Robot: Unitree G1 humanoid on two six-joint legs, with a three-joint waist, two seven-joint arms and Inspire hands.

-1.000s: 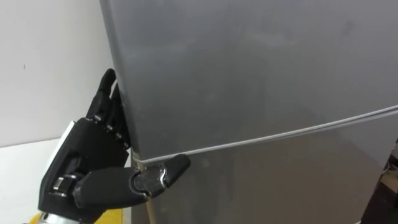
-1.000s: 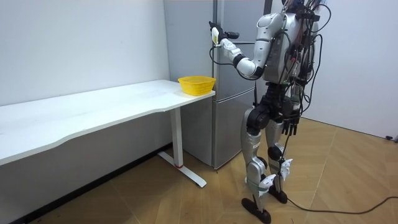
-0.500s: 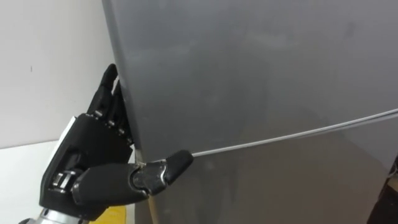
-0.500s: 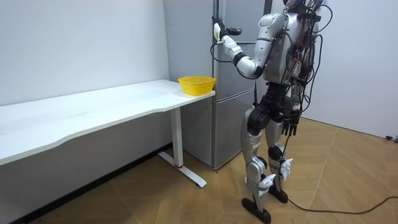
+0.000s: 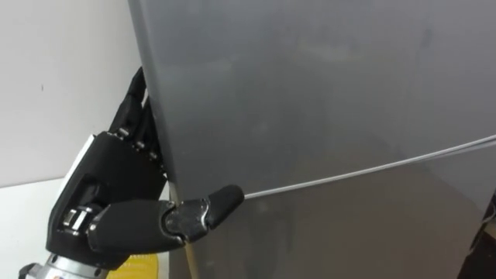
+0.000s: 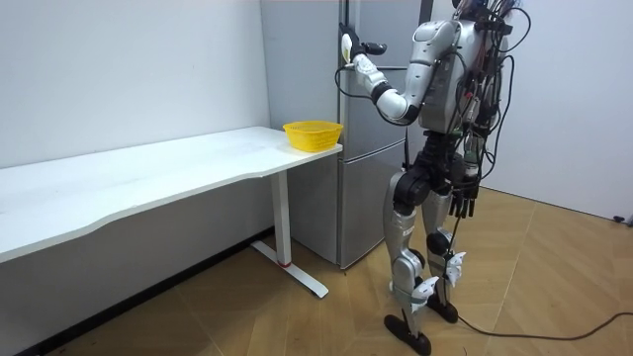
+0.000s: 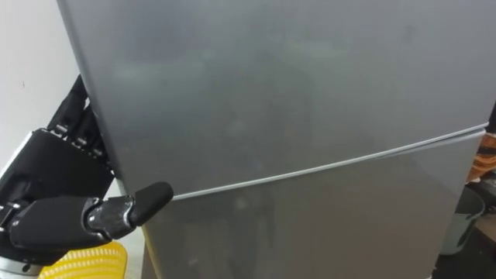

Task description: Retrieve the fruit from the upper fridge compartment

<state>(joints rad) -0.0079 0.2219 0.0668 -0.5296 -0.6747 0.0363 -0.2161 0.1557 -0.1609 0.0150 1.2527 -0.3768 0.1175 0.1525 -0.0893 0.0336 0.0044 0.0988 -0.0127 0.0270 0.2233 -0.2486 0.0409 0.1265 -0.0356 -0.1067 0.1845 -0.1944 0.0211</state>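
Note:
A grey three-door fridge stands right in front of me, all doors closed. Its upper door [image 5: 310, 85] meets the middle door [image 5: 349, 225] at a pale seam [image 5: 364, 167]. My left hand [image 5: 108, 186] is at the upper door's left edge, just above the seam. Its fingers [image 5: 138, 108] lie straight up along the door's side, with the tips slipping behind the edge. The thumb [image 5: 213, 208] reaches across the front at the seam. In the room view I stand upright facing the fridge [image 6: 366, 178], left hand [image 6: 349, 51] raised and right hand [image 6: 463, 203] hanging by my thigh.
A yellow basket [image 6: 313, 134] sits on the near end of a long white table [image 6: 148, 173], directly left of the fridge; its rim shows below my left hand [image 7: 81, 262]. A white wall lies behind the table. The wood floor around me is open.
My left hand has crept up and further in along the door's left edge, so more of the fingers lie behind it. The doors stay closed.

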